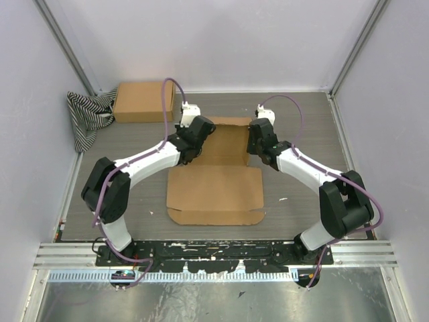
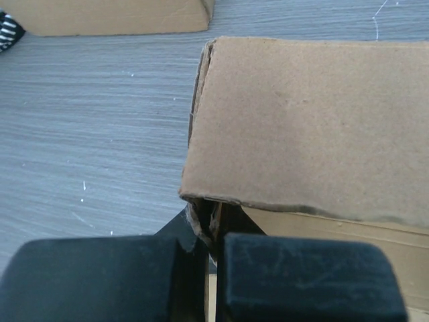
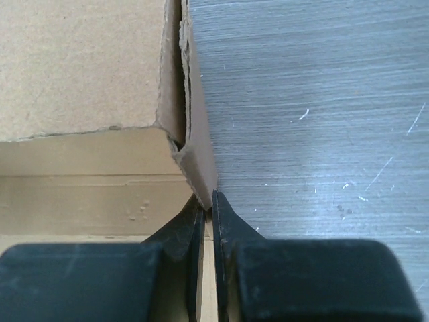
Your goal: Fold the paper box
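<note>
Evidently left fingers and right fingers each clamp a side wall of the paper box; the lid in front of them likely folds next.

Bright, even light falls from above. The shadows on the table are soft and pale. In both wrist views the near black fingers look a little blurred, while the paper box is sharp.

Both arms are meeting at the paper box
The left gripper and right gripper are flanking its far section; its near panel is lying flat; a second cardboard box and striped cloth are resting far left.
</note>
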`<action>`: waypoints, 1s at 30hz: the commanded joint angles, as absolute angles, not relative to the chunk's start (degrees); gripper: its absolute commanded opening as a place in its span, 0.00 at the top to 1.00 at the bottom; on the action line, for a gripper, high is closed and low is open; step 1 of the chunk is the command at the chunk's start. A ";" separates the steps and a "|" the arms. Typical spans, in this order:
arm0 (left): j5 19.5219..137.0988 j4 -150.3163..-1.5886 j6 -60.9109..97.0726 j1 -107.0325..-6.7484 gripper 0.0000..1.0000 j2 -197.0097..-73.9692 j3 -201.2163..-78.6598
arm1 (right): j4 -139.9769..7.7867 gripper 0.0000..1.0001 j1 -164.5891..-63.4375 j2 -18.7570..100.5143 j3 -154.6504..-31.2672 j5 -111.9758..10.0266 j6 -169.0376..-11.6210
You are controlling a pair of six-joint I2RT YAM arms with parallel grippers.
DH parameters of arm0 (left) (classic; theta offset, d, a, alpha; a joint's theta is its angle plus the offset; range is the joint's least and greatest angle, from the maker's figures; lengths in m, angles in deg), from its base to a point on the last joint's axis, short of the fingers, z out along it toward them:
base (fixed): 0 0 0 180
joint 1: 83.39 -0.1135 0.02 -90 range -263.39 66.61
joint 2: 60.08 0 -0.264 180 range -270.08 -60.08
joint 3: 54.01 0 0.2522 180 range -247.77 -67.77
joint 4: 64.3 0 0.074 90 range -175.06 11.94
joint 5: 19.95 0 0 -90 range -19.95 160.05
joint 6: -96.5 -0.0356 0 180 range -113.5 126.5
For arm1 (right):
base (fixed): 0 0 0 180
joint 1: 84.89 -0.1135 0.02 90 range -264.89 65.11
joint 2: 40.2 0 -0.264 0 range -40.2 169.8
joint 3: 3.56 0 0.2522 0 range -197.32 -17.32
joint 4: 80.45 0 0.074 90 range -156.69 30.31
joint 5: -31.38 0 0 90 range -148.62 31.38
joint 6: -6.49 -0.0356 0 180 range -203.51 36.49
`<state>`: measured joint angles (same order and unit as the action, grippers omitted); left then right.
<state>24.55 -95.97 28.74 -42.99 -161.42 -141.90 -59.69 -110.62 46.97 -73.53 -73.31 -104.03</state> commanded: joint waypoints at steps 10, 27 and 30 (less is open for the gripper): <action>22.18 -96.77 32.74 -40.90 0.59 -156.53 -135.90 | -53.75 0.99 -112.05 48.75 -80.69 -81.78 -110.53; 25.28 -110.93 34.23 -41.27 0.32 -141.34 -138.52 | -39.11 0.89 -111.97 50.89 -88.78 -76.36 -112.72; 28.07 -111.96 33.80 -41.70 0.32 -138.97 -138.07 | -39.59 0.79 -111.96 47.70 -85.85 -72.96 -113.25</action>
<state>25.17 -109.02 34.07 -41.11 -142.28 -136.78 -40.67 -112.04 52.02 -86.49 -77.47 -111.22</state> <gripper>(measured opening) 0.683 0.165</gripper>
